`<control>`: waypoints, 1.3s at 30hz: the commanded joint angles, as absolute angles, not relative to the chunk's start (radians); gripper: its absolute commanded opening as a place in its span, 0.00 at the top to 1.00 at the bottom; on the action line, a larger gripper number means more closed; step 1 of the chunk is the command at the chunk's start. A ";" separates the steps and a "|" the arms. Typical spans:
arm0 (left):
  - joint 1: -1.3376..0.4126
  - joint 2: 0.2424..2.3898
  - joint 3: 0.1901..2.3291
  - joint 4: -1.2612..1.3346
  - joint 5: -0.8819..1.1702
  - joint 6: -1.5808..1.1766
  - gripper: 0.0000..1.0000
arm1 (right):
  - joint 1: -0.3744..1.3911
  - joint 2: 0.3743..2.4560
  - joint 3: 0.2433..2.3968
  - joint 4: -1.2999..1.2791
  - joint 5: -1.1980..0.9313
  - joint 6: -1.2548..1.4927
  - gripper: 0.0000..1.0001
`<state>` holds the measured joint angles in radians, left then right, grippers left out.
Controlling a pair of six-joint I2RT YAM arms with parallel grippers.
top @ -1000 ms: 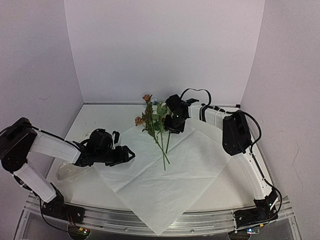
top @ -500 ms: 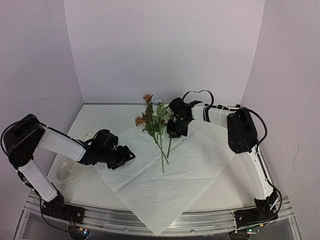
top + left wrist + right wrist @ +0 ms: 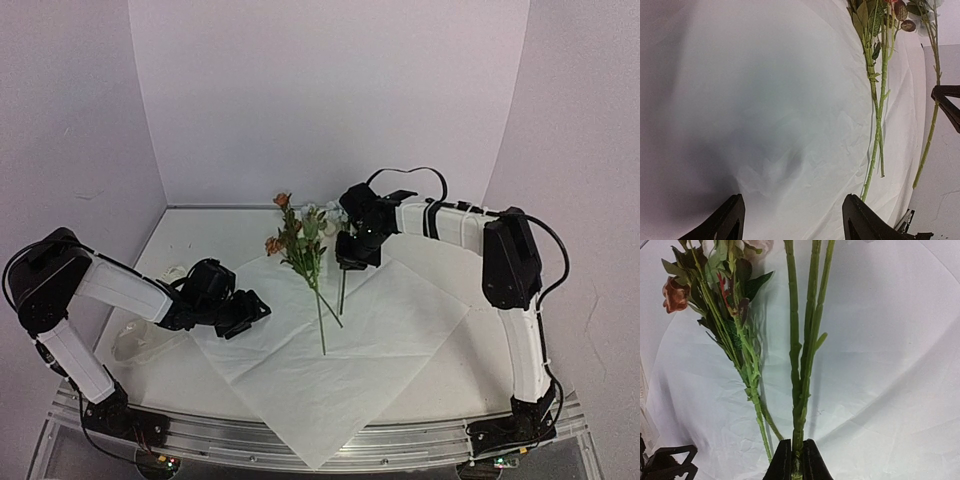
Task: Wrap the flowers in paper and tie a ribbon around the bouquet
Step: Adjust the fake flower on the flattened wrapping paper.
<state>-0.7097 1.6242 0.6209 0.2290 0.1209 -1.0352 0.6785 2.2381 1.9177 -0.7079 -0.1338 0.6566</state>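
The paper (image 3: 350, 350) lies flat on the table as a white diamond. The flowers (image 3: 300, 245) rest on its far corner, stems (image 3: 321, 325) pointing toward me. My right gripper (image 3: 346, 266) is shut on a separate green stem (image 3: 805, 365) with a pale bloom (image 3: 335, 215), held just beside the bunch (image 3: 735, 335). My left gripper (image 3: 252, 310) hovers open over the paper's left corner, nothing between its fingers (image 3: 867, 222). In the left wrist view the paper (image 3: 765, 100) fills the frame and the stems (image 3: 877, 115) run down its right side. The ribbon (image 3: 140, 343) lies heaped at the left.
White walls close off the back and both sides. The paper's near corner (image 3: 320, 460) hangs over the metal rail (image 3: 200, 440) at the table's front edge. My left gripper (image 3: 667, 465) shows at the bottom left of the right wrist view.
My right gripper has stayed shut on the separate stem and carried it slightly right and away from the table. The bunch has shifted a little left. My left gripper stayed about where it was.
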 commanded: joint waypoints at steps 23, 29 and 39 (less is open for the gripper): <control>-0.706 1.612 0.576 0.199 0.090 -1.046 0.30 | 0.753 2.120 1.845 -0.587 -0.089 0.648 1.00; -0.706 1.607 0.580 0.192 0.092 -1.039 0.30 | 0.813 2.227 1.914 -0.570 -0.136 0.714 1.00; -0.706 1.594 0.578 0.187 0.088 -1.034 0.30 | 0.817 2.259 1.832 -0.528 -0.147 0.796 1.00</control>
